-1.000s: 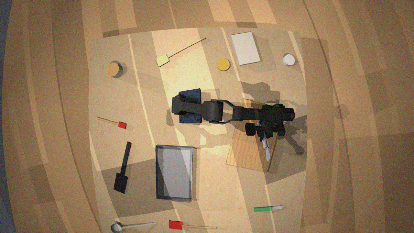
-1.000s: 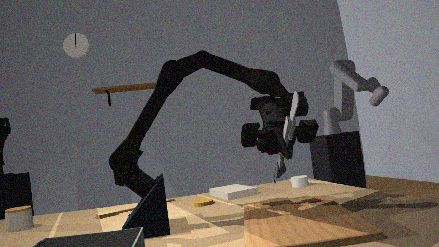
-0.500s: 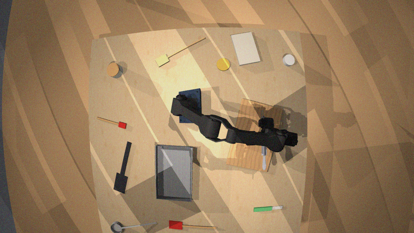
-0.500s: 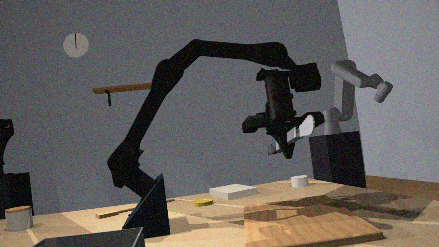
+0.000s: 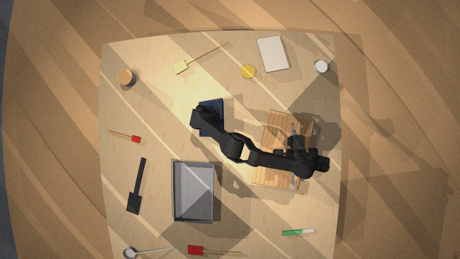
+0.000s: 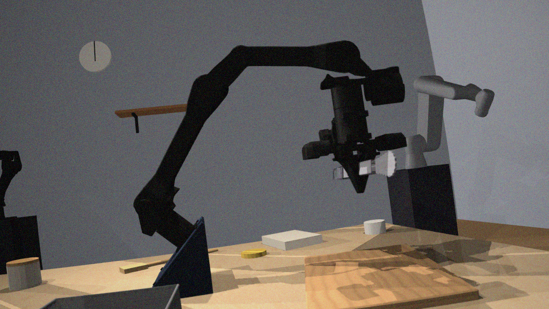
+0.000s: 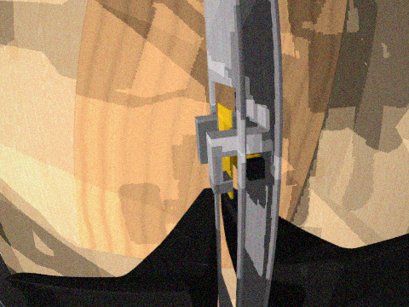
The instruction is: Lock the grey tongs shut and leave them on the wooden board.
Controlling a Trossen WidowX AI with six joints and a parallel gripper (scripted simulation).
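My gripper (image 6: 360, 187) (image 7: 217, 198) points down and is shut on the grey tongs (image 5: 292, 182) (image 6: 365, 168) (image 7: 221, 31), high above the wooden board (image 5: 260, 177) (image 6: 330, 288) (image 7: 123, 153). The tongs lie roughly level in the grip, arms close together, the scalloped tips toward the front in the top view and to the right in the exterior view. A yellow piece (image 7: 225, 118) shows among grey brackets on the tongs in the wrist view. The arm hides the middle of the tongs in the top view. Whether the lock is engaged I cannot tell.
The roasting tin (image 5: 173, 193) (image 6: 115, 298) stands left of the board with no tongs across it. A white box (image 5: 272, 54) (image 6: 291, 239), a yellow disc (image 5: 248, 71) (image 6: 253, 253) and a white cylinder (image 5: 321, 66) (image 6: 374, 226) are behind. A green-handled knife (image 5: 291, 232) lies in front.
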